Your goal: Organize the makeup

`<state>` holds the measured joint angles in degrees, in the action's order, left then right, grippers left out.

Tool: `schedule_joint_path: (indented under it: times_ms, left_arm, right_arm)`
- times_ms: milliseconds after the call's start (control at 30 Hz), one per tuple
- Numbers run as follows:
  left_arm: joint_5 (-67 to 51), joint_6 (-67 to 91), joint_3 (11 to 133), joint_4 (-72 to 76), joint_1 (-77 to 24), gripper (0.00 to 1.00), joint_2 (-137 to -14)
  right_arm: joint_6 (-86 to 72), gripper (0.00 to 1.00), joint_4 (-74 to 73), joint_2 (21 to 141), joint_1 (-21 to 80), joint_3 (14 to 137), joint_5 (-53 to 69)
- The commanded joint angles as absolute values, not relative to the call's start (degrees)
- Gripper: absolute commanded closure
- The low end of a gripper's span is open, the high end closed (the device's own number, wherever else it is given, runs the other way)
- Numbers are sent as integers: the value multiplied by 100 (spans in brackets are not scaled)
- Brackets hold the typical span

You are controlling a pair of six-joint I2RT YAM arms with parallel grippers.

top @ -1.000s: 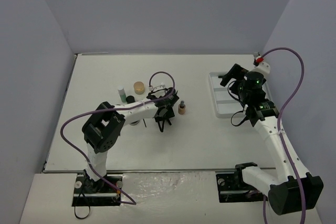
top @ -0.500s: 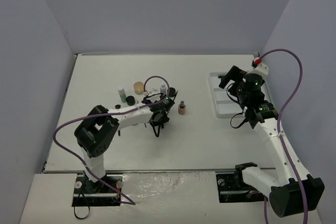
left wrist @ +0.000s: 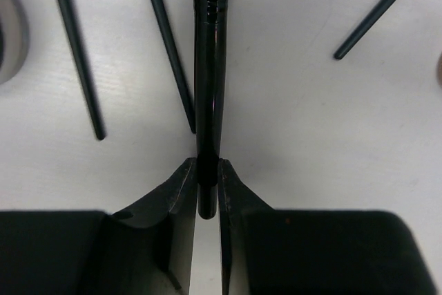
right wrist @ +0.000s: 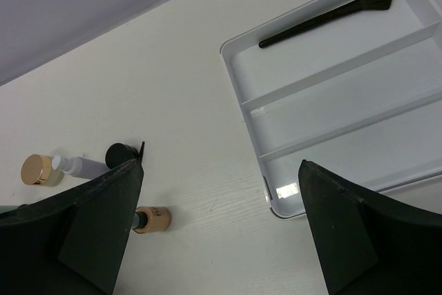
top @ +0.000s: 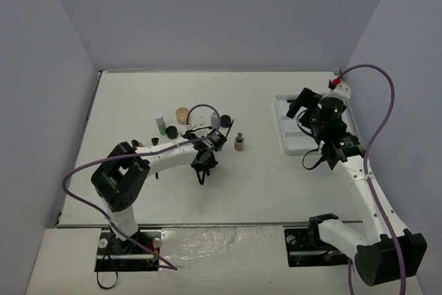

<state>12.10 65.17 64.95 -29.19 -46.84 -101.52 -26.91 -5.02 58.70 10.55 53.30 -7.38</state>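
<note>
Between the pinching left fingers [left wrist: 178, 195] sits a black brush [left wrist: 208, 67]; right fingers [right wrist: 97, 226] wide.

plain white table [top: 276, 184] with faint wood grain, boxed in by pale lavender-grey panels, back wall [top: 221, 12], left wall [top: 41, 101], right wall [top: 407, 39], soft even light, hardly any shadows, shiny pale ledge [top: 228, 246] along the near edge

Tray [top: 282, 132] right of centre, brush [right wrist: 324, 17] in upper compartment; bottles [top: 161, 126], jars [top: 182, 115], other brushes [left wrist: 76, 53] on table [top: 248, 184], left of centre.
</note>
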Motion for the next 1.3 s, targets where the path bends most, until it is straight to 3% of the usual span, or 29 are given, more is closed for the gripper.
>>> schedule_joint_path:
  times_ms: [0,200,467,800,1133,1233,1267]
  left_arm:
    - [1574,6169,6724,-3471,-4782,100,-9402]
    - [2010,5313,6882,-3315,-4954,100,-8393]
    - [1395,2959,6160,-976,-5006,100,-7019]
    - [590,2243,6438,-267,-5010,100,-6683]
    - [212,2417,6619,-97,-5010,100,-6724]
    - [150,2417,6625,78,-5010,100,-6753]
    - [148,2419,6609,70,-5010,100,-6778]
  right_arm:
    - [-2390,8,-211,5766,1117,5607,-391]
    - [-2157,11,-211,6015,1225,6048,1042]
    - [-2630,16,-153,6813,1748,6879,2521]
    - [-3101,20,579,7419,3084,7261,2358]
    - [-3225,35,940,7620,3551,7181,1811]
    - [-3289,47,998,7592,3568,7126,1701]
    - [-3305,56,1038,7572,3568,7110,1665]
